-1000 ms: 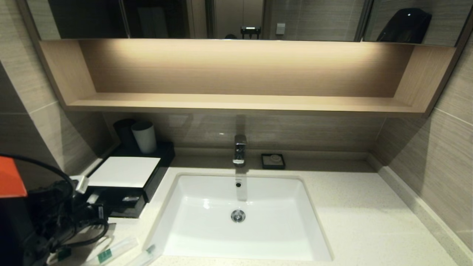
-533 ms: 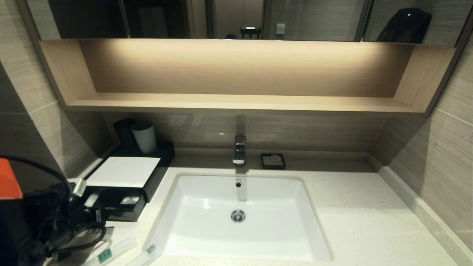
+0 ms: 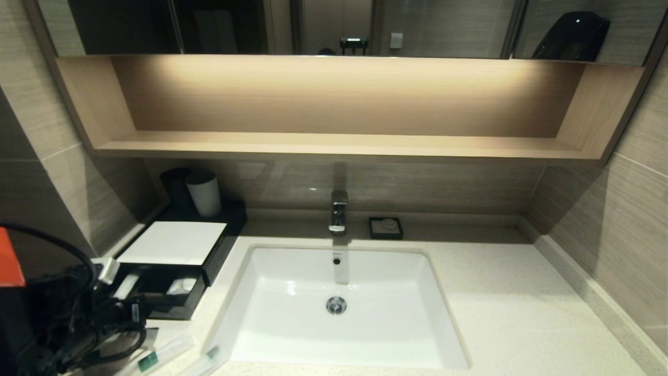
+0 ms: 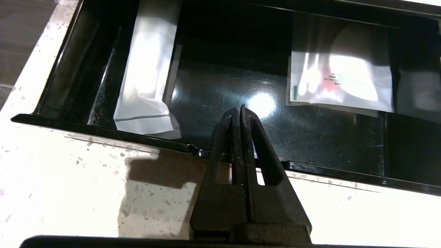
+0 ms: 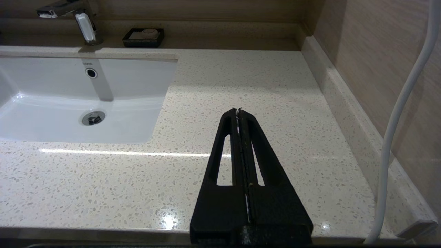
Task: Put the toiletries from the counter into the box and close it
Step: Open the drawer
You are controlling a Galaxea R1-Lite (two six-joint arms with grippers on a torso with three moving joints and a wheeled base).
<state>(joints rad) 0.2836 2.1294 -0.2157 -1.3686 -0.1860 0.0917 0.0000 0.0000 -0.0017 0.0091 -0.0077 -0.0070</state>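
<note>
Your box (image 3: 172,245) is sitting on the surface (image 3: 501,292) left of the sink (image 3: 339,308), drawer (image 4: 220,86) pulled out with 2 packets (image 4: 144,69) lying inside. 2 more toiletries (image 3: 156,355) are lying in front. Left end effector (image 4: 240,109) is hanging over the drawer's front edge, pinched closed, gripping nothing. Right end effector (image 5: 238,111) is closed too, parked over bare surface.

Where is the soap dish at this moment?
In the head view the soap dish stands at the back of the counter, against the wall, just to the right of the faucet and behind the sink.
</note>
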